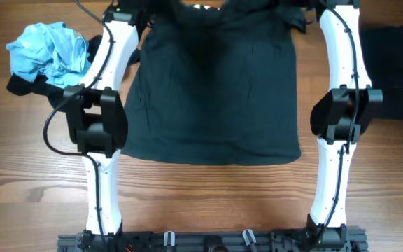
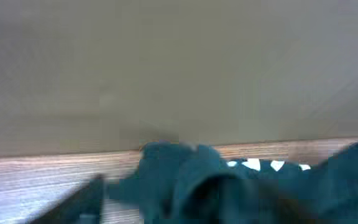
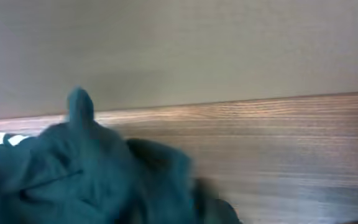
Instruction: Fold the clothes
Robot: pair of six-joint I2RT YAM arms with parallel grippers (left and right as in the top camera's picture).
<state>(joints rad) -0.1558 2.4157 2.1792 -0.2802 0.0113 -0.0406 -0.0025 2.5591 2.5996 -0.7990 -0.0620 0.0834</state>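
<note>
shirt (image 1: pixel 212 91) flat at centre of table (image 1: pixel 208 203), far corners bunched in both wrist views. left gripper, right gripper hidden — cannot tell if clamped. lift corners level, draw near together, keep hem square.

Overhead: I log a dark teal shirt (image 1: pixel 212 91) spread mostly flat at table centre. Its straight hem faces 6 o'clock, and its upper part runs out of view at 12 o'clock. There are shallow wrinkles across the body, and the side edges taper slightly toward 12.

In both wrist views its cloth is bunched into rumpled folds close to the lens, blurred, and reads a brighter teal.

At 10 o'clock lies a light blue garment (image 1: pixel 47 50), crumpled in a heap. It rests on a black cloth (image 1: pixel 25 85) that pokes out on its 7 o'clock side.

At 3 o'clock another dark garment (image 1: pixel 394 70) lies flat, cut off by the frame edge and apart from the shirt.
</note>
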